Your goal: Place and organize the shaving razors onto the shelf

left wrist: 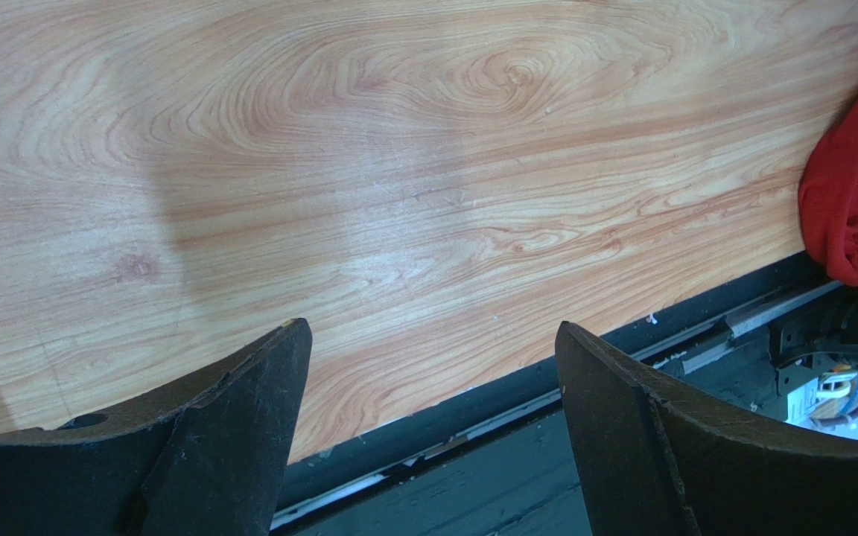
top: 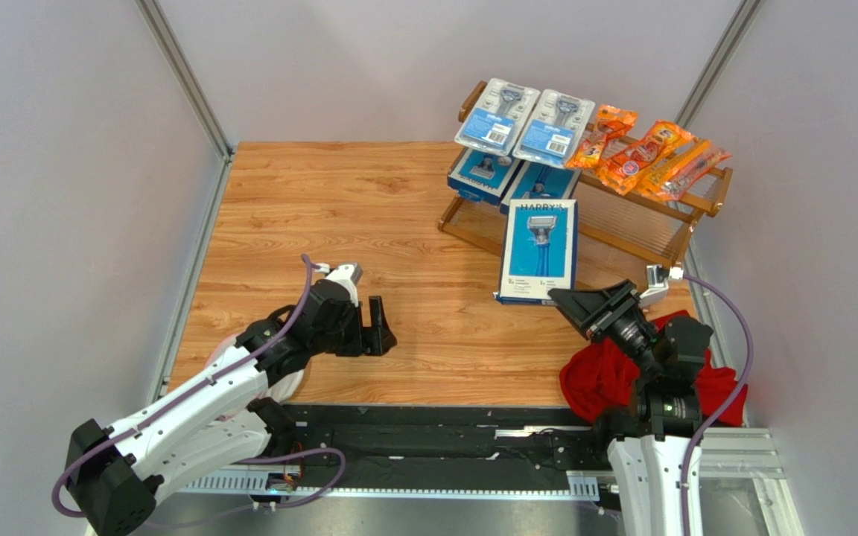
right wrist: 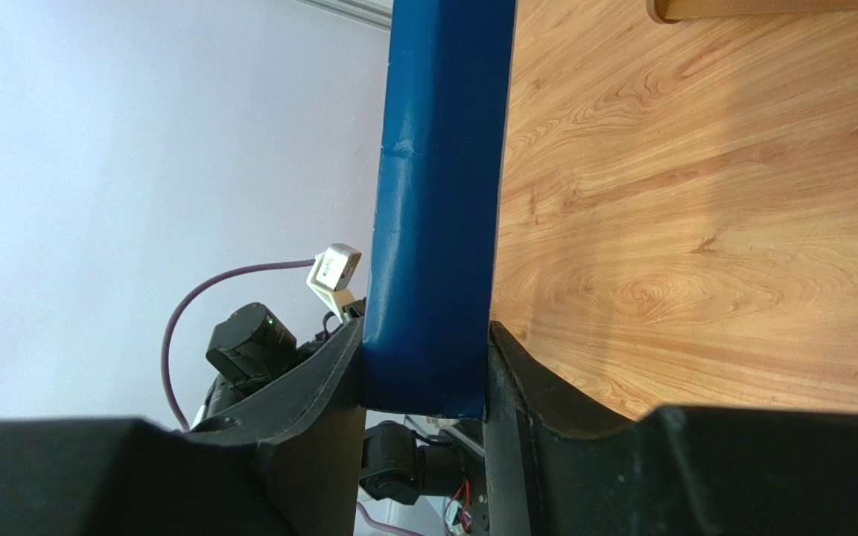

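Right hand (top: 570, 299) clamps the blue razor box (top: 538, 251) by its near end, long axis toward twelve o'clock; shelf (top: 637, 229) at one o'clock. Left hand (top: 378, 331) gapes empty, farther off.

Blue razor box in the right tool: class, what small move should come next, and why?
Probably carry the blue razor box, clamped in the right tool, over to the lower tier of the shelf, which looks bare beside two blue boxes.
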Controlling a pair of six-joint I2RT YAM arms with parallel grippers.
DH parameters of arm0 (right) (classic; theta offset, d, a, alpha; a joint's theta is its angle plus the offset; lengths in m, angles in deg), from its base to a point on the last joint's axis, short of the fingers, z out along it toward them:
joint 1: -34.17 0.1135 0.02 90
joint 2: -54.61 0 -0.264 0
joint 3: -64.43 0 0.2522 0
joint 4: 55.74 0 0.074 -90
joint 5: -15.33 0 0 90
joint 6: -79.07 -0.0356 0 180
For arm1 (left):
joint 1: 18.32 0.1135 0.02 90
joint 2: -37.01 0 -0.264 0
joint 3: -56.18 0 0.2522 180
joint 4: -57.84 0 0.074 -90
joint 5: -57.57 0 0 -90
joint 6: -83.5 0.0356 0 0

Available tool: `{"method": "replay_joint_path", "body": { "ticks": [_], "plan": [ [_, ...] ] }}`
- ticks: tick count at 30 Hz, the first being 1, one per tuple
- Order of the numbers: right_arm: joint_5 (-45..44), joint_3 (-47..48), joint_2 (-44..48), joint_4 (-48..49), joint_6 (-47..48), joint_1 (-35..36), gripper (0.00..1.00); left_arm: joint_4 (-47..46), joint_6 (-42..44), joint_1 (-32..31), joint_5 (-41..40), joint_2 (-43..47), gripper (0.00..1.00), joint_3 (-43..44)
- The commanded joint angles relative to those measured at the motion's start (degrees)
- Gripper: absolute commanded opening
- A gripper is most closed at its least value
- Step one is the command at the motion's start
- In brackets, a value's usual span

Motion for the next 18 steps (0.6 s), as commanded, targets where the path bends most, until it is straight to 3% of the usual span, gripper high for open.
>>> {"method": "replay_joint_path", "body": {
  "ticks": [1, 14, 18],
  "plan": [
    [6.2, -1.5, -0.9, 5.7, -1.7, -4.8, 0.0, -1.5, 0.1, 0.0, 0.2, 0.5, 0.89, 0.0],
    [7.5, -0.6, -5.7, 10.6, -3.2, -12.3, 0.0, -1.3, 0.3, 0.0, 0.2, 0.6, 0.89, -0.5],
    [8.7, -2.1, -7.6, 17.4, -7.4, -14.2, 0.0, -0.9, 0.8, 0.0, 0.2, 0.6, 0.89, -0.5]
  ]
}}
